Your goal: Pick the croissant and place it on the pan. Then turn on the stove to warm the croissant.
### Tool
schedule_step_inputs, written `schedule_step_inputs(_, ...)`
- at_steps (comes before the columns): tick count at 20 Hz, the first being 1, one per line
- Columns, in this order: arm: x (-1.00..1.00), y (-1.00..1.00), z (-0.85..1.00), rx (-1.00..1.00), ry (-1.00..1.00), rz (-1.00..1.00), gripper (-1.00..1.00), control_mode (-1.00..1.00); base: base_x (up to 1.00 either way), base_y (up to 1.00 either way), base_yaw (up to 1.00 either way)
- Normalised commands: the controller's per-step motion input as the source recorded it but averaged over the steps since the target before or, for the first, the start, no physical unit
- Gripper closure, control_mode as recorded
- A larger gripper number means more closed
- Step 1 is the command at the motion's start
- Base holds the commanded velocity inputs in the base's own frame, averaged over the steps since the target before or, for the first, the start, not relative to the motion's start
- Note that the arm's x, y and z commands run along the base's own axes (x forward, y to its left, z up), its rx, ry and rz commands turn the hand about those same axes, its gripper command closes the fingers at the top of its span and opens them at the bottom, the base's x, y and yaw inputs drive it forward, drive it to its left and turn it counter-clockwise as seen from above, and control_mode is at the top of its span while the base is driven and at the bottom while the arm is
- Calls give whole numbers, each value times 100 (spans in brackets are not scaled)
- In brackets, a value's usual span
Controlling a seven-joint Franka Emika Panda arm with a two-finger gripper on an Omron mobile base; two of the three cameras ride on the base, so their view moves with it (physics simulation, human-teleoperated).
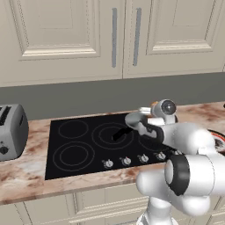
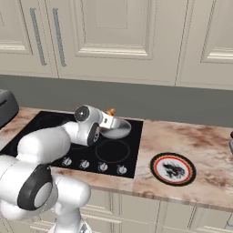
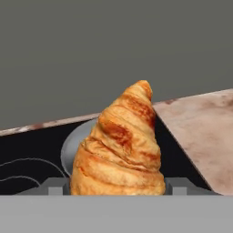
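Observation:
The orange-brown croissant (image 3: 119, 145) stands on end between my fingertips (image 3: 54, 186), and my gripper (image 3: 117, 187) is shut on it. Behind and below it lies the grey pan (image 3: 75, 145) on the black stove (image 3: 27, 145). From the right base view, the gripper (image 2: 109, 118) hovers over the pan (image 2: 119, 131) at the stove's (image 2: 113, 152) back right, and a bit of the croissant (image 2: 110, 111) shows above the hand. In the left base view the pan (image 1: 133, 118) with its black handle (image 1: 121, 133) sits just left of the gripper (image 1: 148, 112).
A row of silver knobs (image 1: 126, 161) lines the stove's front edge. A red-rimmed plate (image 2: 173, 168) lies on the marble counter to the right. A grey toaster (image 1: 11, 132) stands at the left. Cabinets hang above a grey back wall.

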Motion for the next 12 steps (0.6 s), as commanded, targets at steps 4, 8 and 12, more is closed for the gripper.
schedule_step_inputs(4, 44, 0, -11, 0, 0, 4, 100, -100, 0, 0, 0)
schedule_step_inputs(8, 18, 0, -5, 0, 0, 3, 100, -100, 0, 0, 0)
schedule_step_inputs(12, 0, 0, -7, 0, 0, 2, 100, -100, 0, 0, 0)
